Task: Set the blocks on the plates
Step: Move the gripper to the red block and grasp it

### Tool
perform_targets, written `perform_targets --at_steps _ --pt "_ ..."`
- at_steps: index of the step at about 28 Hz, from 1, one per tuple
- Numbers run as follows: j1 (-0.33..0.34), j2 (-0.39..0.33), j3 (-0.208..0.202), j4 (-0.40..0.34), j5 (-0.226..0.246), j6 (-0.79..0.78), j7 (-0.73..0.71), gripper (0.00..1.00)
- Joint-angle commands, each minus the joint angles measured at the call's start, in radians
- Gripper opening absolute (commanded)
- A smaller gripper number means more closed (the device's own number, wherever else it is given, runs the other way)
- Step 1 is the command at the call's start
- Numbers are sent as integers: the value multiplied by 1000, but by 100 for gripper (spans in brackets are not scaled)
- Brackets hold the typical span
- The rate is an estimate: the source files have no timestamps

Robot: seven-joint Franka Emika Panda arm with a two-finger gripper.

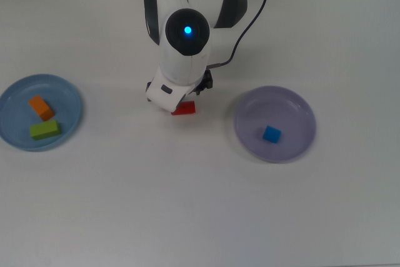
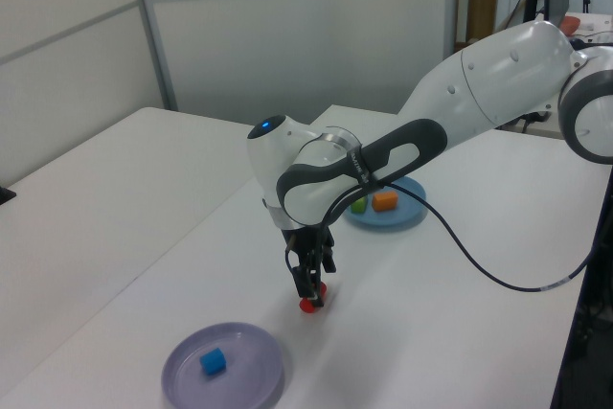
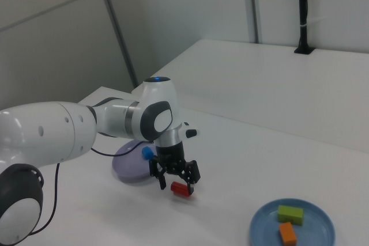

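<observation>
The red block (image 3: 182,189) lies on the white table between the two plates. My gripper (image 3: 179,181) is lowered over it, open, one finger on each side of it. In the top view the arm covers only a corner of the red block (image 1: 185,109). The left view shows the gripper (image 2: 311,292) down at the red block (image 2: 308,306). The tiny blue cube (image 1: 271,134) lies in the lavender plate (image 1: 294,107) at the top view's right. The orange block (image 1: 40,107) and the green block (image 1: 45,129) lie in the light blue plate (image 1: 65,95) at the top view's left.
A black cable (image 2: 479,270) hangs from the arm and trails above the table in the left view. A black post (image 3: 302,15) stands on the far table in the right view. Grey wall panels stand behind the table.
</observation>
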Motion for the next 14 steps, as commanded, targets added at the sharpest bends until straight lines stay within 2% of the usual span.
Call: perform_targets --at_steps 1,8,9,10,14 --pt "-1 5 -4 -19 24 58 -28 100" --pt "0 34 -4 -14 22 99 -26 100" --pt "0 34 -4 -14 22 104 -25 96" --pt "2 34 -4 -16 22 114 -25 81" --pt "2 32 -4 -16 24 128 -25 49"
